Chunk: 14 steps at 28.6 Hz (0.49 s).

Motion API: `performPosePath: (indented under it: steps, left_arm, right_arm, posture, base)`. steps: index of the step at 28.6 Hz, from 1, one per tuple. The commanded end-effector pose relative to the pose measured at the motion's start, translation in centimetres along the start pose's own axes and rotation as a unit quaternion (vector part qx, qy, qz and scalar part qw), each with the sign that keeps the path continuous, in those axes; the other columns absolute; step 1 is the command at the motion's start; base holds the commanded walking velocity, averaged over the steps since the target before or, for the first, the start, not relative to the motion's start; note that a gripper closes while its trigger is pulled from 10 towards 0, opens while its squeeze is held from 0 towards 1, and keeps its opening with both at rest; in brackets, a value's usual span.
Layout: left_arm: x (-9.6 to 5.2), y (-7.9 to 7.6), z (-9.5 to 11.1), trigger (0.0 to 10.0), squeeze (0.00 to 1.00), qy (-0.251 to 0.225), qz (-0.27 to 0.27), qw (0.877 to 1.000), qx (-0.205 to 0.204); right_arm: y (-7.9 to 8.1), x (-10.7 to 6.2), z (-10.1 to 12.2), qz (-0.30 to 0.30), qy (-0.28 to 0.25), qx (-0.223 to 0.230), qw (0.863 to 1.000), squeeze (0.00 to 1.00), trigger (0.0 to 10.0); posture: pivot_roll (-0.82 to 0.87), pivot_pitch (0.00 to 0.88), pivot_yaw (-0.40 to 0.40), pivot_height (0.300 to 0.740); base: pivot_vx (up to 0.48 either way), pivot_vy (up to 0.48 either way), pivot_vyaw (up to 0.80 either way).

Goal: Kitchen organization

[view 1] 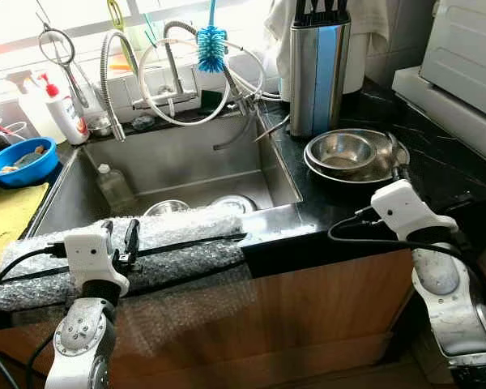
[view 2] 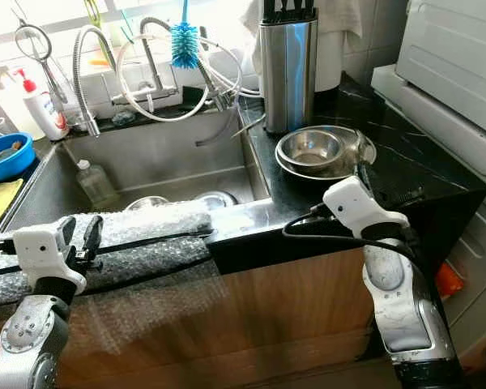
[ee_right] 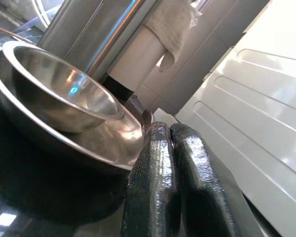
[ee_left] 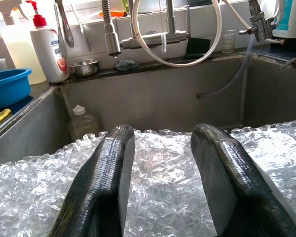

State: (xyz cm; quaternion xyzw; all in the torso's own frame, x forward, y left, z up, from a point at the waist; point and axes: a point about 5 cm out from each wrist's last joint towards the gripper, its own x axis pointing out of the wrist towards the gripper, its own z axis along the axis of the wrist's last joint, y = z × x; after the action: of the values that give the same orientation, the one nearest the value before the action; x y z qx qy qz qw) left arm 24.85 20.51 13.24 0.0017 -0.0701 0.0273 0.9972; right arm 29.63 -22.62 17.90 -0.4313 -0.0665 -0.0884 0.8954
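Two nested steel bowls sit on the black counter [view 1: 437, 174] right of the sink: a small bowl [view 1: 340, 149] inside a wide one [view 1: 379, 164]. My right gripper [ee_right: 167, 131] is shut, its fingertips pressed together right at the wide bowl's near-right rim [ee_right: 64, 143], with a spoon held between them. My left gripper [ee_left: 160, 138] is open, hovering just above the bubble wrap [view 1: 186, 243] that covers the sink's front edge. In the steel sink [view 1: 186, 158] lie two more steel bowls [view 1: 166, 208] and a plastic bottle [view 1: 113, 186].
A steel knife block [view 1: 317, 73] stands behind the bowls. A white appliance [view 1: 462, 57] borders the counter's right. Tap, hoses and a blue brush [view 1: 211, 44] hang over the sink. Left of the sink are a blue bowl [view 1: 20, 162], a soap bottle [view 1: 65, 109] and a yellow cloth [view 1: 12, 215].
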Motion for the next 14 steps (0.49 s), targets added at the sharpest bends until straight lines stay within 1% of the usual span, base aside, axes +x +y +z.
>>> performPosePath:
  steps: [1,2,6,8,10,12,13,14]
  left_arm:
    - [0.2,0.1,0.2,10.0,0.00,-0.003,0.001,1.000,-0.002]
    - [0.3,0.1,0.2,10.0,0.00,-0.003,0.001,1.000,-0.003]
    - [0.4,0.0,0.4,10.0,0.00,-0.008,0.001,1.000,-0.002]
    - [0.5,0.0,0.4,10.0,0.00,-0.009,0.000,1.000,-0.002]
    - [0.5,0.0,0.4,10.0,0.00,-0.010,0.000,1.000,-0.002]
    - [0.5,0.0,0.5,10.0,0.00,-0.014,0.003,1.000,0.000]
    - [0.5,0.1,0.6,10.0,0.00,-0.017,0.004,1.000,0.001]
    - [0.5,0.1,0.6,10.0,0.00,-0.017,0.005,1.000,0.001]
  right_arm:
    - [-0.6,0.3,1.4,-0.021,-0.030,0.014,0.999,0.00,10.0]
    - [-0.6,0.3,1.6,-0.022,-0.035,0.018,0.999,0.00,10.0]
    - [-0.6,0.4,4.4,-0.033,-0.109,0.045,0.993,0.00,10.0]
    - [-0.6,0.4,5.1,-0.034,-0.124,0.053,0.990,0.00,10.0]
    - [-0.6,0.4,5.2,-0.035,-0.126,0.055,0.990,0.00,10.0]
    - [-0.9,0.8,7.3,-0.036,-0.166,0.085,0.982,0.00,10.0]
    - [-1.3,1.0,9.2,-0.032,-0.198,0.111,0.973,0.00,10.0]
    - [-1.3,1.1,9.5,-0.031,-0.203,0.117,0.972,0.00,10.0]
  posture:
    - [-0.11,0.000,0.147,0.740]
    - [-0.11,0.000,0.147,0.740]
    - [-0.11,0.000,0.148,0.740]
    - [-0.11,0.000,0.148,0.740]
    - [-0.11,0.000,0.148,0.740]
    - [-0.11,0.000,0.146,0.740]
    - [-0.10,0.000,0.146,0.740]
    - [-0.10,0.000,0.146,0.740]
  base:
    - [0.000,0.000,0.00]
    - [0.000,0.000,0.00]
    - [0.000,0.000,0.00]
    - [0.000,0.000,0.00]
    - [0.000,0.000,0.00]
    - [0.000,0.000,0.00]
    - [0.000,0.000,0.00]
    - [0.000,0.000,0.00]
